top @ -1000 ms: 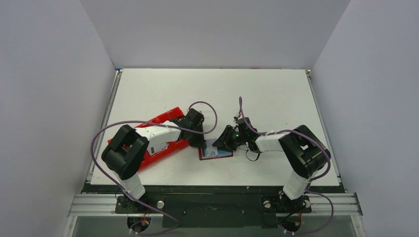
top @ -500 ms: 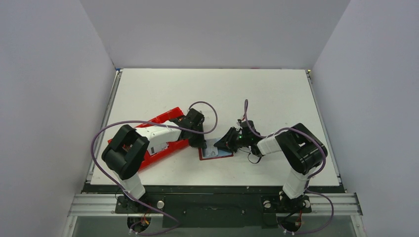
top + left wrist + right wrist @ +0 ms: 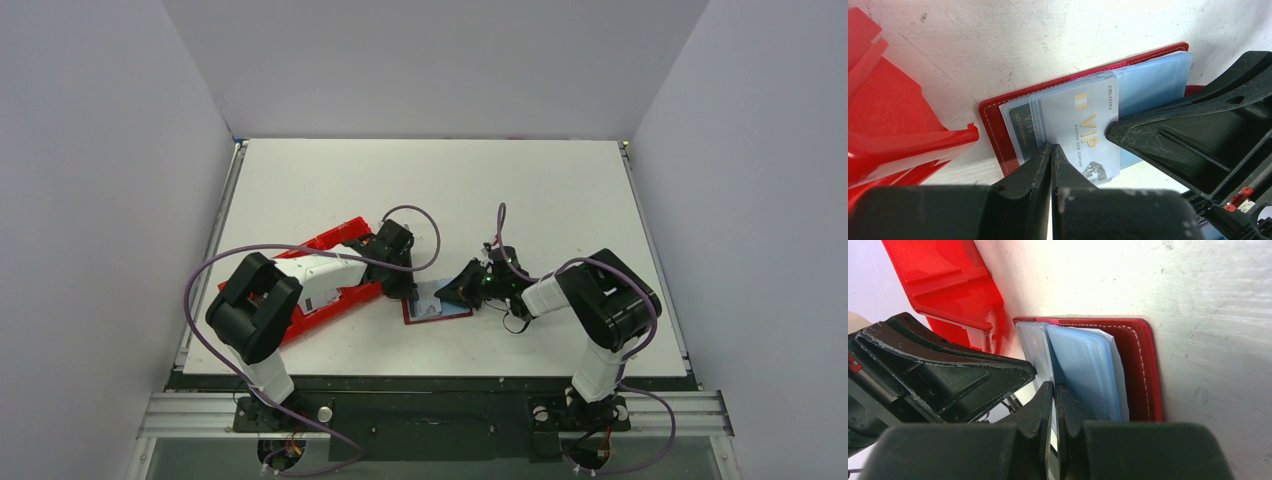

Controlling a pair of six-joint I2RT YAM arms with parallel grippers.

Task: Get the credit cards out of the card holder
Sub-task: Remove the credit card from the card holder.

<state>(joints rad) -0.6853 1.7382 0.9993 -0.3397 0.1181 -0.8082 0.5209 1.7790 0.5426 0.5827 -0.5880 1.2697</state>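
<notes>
Count taken on the table [image 3: 540,200].

- Card holder [image 3: 993,117]: one, lying open.
- Credit cards [image 3: 432,302]: two in sight. A silver-grey VIP card [image 3: 1083,130] lies uppermost. A second card [image 3: 1023,131] sits at its nine o'clock, partly covered.
- Pale blue sleeves [image 3: 1153,75]: several, exact number not determinable. Any cards beneath them cannot be counted.
- Red tray [image 3: 335,238]: one, at the holder's nine o'clock.
- Grippers: two, left gripper [image 3: 1052,152] and right gripper [image 3: 1054,390].

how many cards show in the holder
2: a silver VIP card on top in the open card holder, a second card sleeved under its left edge. Others may be hidden.
</notes>
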